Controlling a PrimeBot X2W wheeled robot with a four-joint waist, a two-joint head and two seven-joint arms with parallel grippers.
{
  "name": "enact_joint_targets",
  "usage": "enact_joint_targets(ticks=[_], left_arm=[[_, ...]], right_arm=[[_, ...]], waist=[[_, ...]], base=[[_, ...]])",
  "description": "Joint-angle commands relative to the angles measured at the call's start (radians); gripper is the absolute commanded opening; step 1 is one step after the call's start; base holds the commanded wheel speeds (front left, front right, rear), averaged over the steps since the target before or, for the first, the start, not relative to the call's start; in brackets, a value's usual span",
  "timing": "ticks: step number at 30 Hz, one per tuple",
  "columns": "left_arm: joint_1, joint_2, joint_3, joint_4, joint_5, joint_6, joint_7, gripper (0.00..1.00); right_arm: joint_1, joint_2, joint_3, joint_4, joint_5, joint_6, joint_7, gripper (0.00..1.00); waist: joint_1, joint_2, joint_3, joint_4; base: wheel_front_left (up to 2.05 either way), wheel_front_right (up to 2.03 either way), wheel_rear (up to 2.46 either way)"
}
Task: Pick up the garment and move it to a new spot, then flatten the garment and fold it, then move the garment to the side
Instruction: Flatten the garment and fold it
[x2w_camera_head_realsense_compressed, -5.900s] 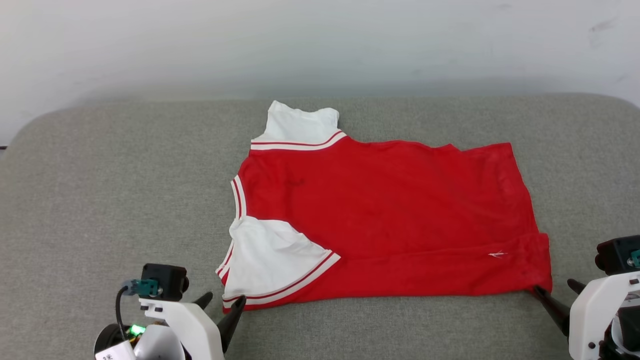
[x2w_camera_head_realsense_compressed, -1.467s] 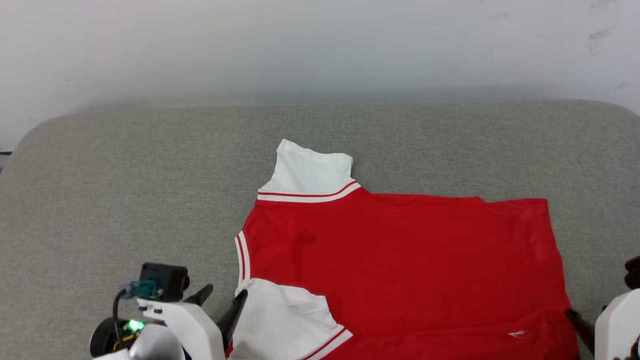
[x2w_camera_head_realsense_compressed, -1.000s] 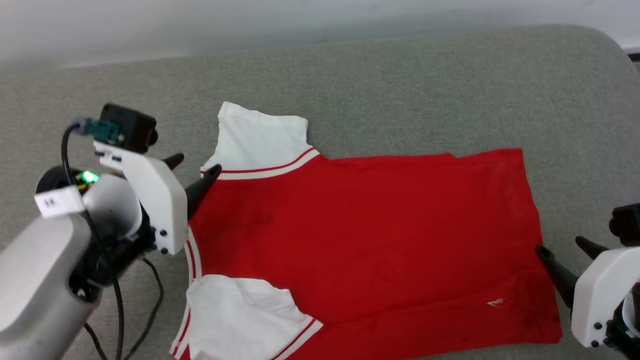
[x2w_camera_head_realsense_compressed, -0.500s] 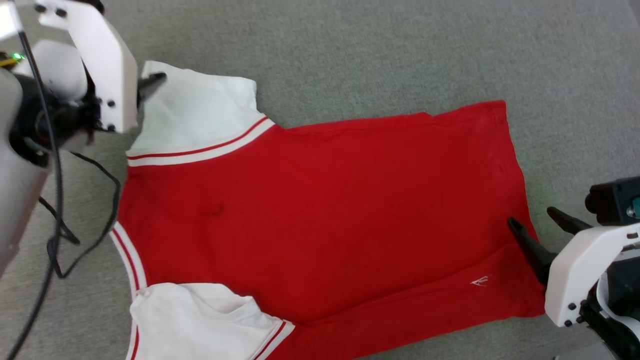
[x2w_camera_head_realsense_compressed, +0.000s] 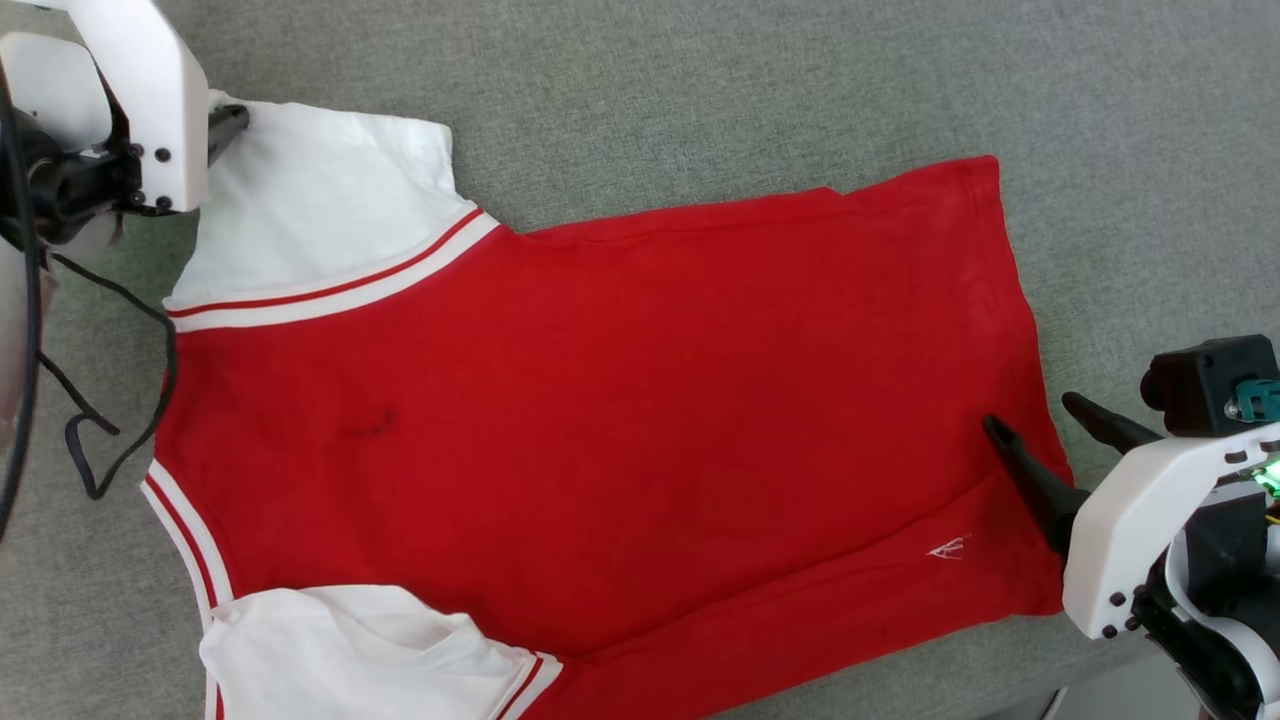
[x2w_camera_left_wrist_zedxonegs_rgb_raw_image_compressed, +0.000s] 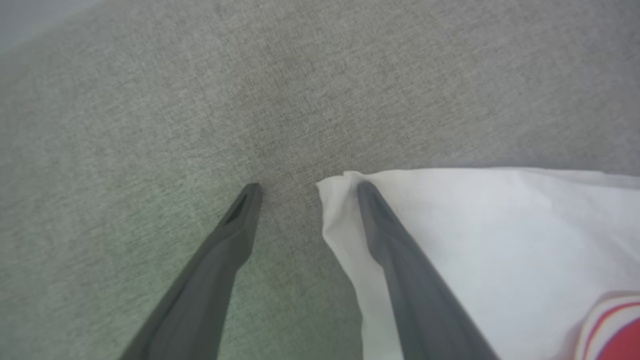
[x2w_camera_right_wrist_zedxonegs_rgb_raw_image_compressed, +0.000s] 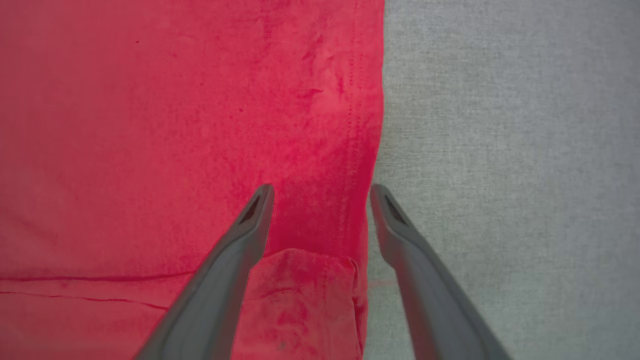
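The red shirt (x2w_camera_head_realsense_compressed: 600, 400) lies spread on the grey woven bench (x2w_camera_head_realsense_compressed: 700, 80). The left gripper (x2w_camera_left_wrist_zedxonegs_rgb_raw_image_compressed: 308, 187) and right gripper (x2w_camera_right_wrist_zedxonegs_rgb_raw_image_compressed: 321, 187) straddle its edges, fingers released.

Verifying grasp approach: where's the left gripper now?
At the head view's upper left, the left gripper hangs open astride the corner of the garment's white sleeve, one finger over cloth, one over grey cushion.

Place not firmly identified. A grey-green woven cloth covering, like upholstery, is seen all over the surface (x2w_camera_head_realsense_compressed: 700, 80). A pale band (x2w_camera_head_realsense_compressed: 1090, 703) is noted past its edge at the lower right corner of the head view. A garment (x2w_camera_head_realsense_compressed: 600, 400) is laid out flat on it. A loose black cable (x2w_camera_head_realsense_compressed: 170, 370) is seen trailing above it, so a robot test setup with home-style soft furnishing is suggested.
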Motion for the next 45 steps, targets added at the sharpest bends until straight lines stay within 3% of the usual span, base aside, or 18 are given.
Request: enact_joint_targets(ticks=[1, 2, 3, 4, 5, 8, 15, 22, 33, 45], left_arm=[[0.006, -0.009, -0.013, 0.028, -0.003, -0.007, 0.017, 1.0], [0.011, -0.014, -0.015, 0.04, -0.012, -0.01, 0.028, 1.0], [0.019, -0.021, -0.018, 0.053, -0.022, -0.018, 0.042, 0.72], [0.03, -0.028, -0.02, 0.064, -0.037, -0.025, 0.062, 0.09], [0.041, -0.035, -0.023, 0.071, -0.054, -0.034, 0.083, 0.0], [0.053, -0.048, -0.018, 0.071, -0.077, -0.052, 0.085, 0.0], [0.027, -0.068, 0.021, 0.061, -0.077, -0.064, -0.054, 0.0], [0.001, -0.1, 0.037, 0.006, -0.097, -0.092, -0.16, 0.0], [0.069, -0.067, -0.002, -0.23, -0.1, -0.103, -0.167, 0.0], [0.142, -0.024, -0.007, -0.485, -0.094, -0.05, -0.163, 0.0]], right_arm=[[-0.015, 0.007, 0.001, 0.002, -0.004, -0.001, -0.008, 1.0], [-0.016, 0.006, 0.001, 0.003, -0.005, -0.001, -0.008, 1.0], [-0.018, 0.006, 0.001, 0.004, -0.006, -0.001, -0.009, 1.0], [-0.019, 0.005, 0.0, 0.005, -0.006, -0.001, -0.009, 1.0], [-0.021, 0.004, -0.002, 0.006, -0.007, -0.001, -0.009, 1.0], [-0.024, -0.003, -0.008, 0.009, -0.009, -0.001, -0.003, 1.0], [-0.051, -0.031, -0.027, 0.015, -0.004, -0.001, 0.022, 1.0], [-0.133, -0.116, -0.047, 0.046, 0.018, -0.001, 0.115, 1.0], [-0.32, -0.174, -0.092, 0.244, 0.055, -0.001, 0.203, 1.0], [-0.488, -0.223, -0.056, 0.513, 0.012, -0.001, 0.207, 1.0]], waist=[[-0.0001, 0.0, 0.006, -0.001], [-0.0001, 0.0, 0.008, -0.001], [-0.0001, 0.0, 0.01, 0.0], [-0.0001, 0.0, 0.012, 0.0], [-0.0001, 0.0, 0.013, 0.002], [-0.0001, 0.0, 0.012, 0.008], [-0.0001, 0.0, -0.014, 0.03], [-0.0001, 0.0, -0.073, 0.097], [-0.0001, 0.0, -0.083, 0.191], [-0.0001, 0.0, -0.04, 0.265]], base=[[0.0, 0.0, 0.0], [0.0, 0.0, 0.0], [0.0, 0.0, 0.0], [0.0, 0.0, 0.0], [0.0, 0.0, 0.0], [0.0, 0.0, 0.0], [0.0, 0.0, 0.0], [0.0, 0.0, 0.0], [0.0, 0.0, 0.0], [0.0, 0.0, 0.0]])
